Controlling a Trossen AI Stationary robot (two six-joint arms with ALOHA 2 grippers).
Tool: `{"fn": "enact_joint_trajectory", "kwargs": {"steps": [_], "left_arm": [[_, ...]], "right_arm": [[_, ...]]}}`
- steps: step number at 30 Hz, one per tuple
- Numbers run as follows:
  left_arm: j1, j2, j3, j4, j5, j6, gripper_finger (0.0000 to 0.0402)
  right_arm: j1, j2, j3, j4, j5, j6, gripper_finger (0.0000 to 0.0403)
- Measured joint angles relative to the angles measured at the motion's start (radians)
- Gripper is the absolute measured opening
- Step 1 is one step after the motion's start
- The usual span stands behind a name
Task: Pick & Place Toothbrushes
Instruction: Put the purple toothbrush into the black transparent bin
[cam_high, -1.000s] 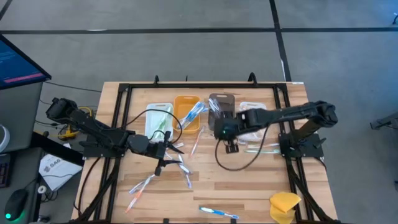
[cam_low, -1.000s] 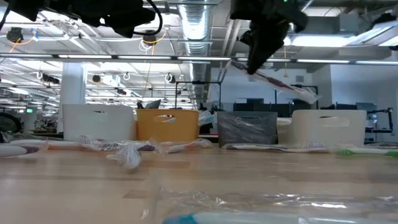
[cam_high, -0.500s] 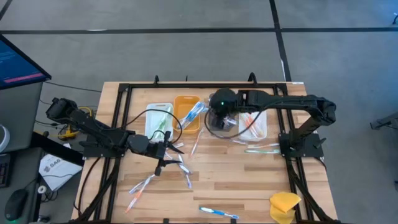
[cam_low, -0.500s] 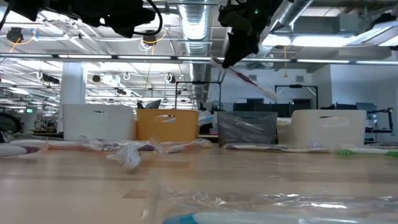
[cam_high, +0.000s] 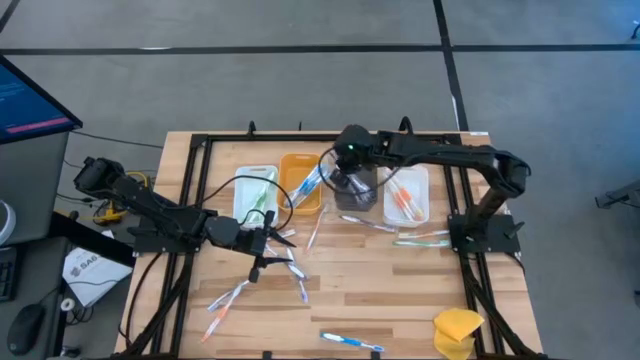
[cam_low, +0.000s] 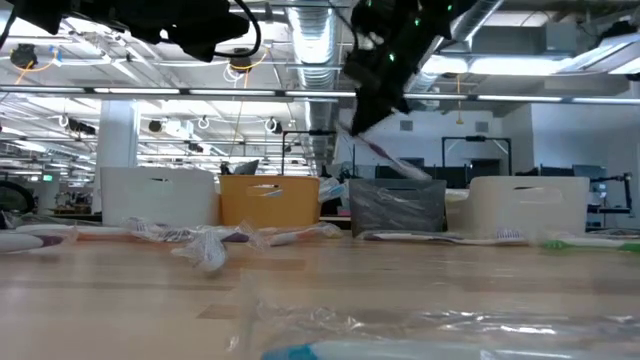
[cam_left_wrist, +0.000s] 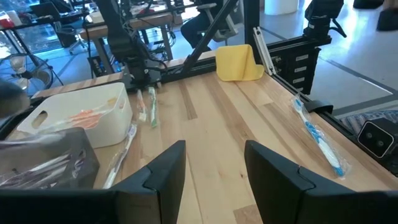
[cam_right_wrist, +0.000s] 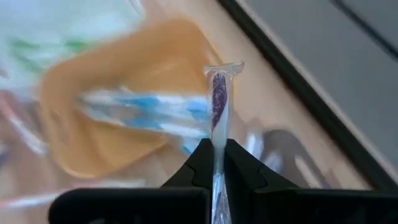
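The right pincer (cam_high: 352, 160) hangs above the far middle of the counter (cam_high: 380, 290), over the dark grey bin (cam_high: 362, 188), clenched on a wrapped toothbrush (cam_right_wrist: 217, 106) with a purple handle; from overhead the arm hides only part of that bin, and wrapped toothbrushes can be seen in it. In the right wrist view the scene beyond the brush is badly blurred. The orange bin (cam_high: 298, 180) holds blue-handled toothbrushes (cam_high: 312, 183) that jut over its right rim. The white bin on the right (cam_high: 420, 195) holds orange-handled brushes (cam_high: 398, 200); the white bin on the left (cam_high: 243, 190) holds a green one (cam_high: 260, 192). The left pincer (cam_high: 272, 243) hovers over the left middle of the counter, its fingers (cam_left_wrist: 165, 171) spread apart with nothing between them. More wrapped brushes (cam_high: 300, 280) lie scattered on the wood, a blue one (cam_high: 350, 341) at the near edge. A yellow sponge (cam_high: 456, 328) sits at the near right corner, partly cut off.
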Motion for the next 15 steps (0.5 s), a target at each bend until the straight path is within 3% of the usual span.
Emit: {"fn": "enact_joint_trajectory", "kwargs": {"steps": [15], "left_arm": [[0.0,0.0,0.0,0.0,0.0,0.0,0.0158]], "right_arm": [[-0.076,0.167,-0.002,-0.027,-0.018,0.066,0.0008]]}}
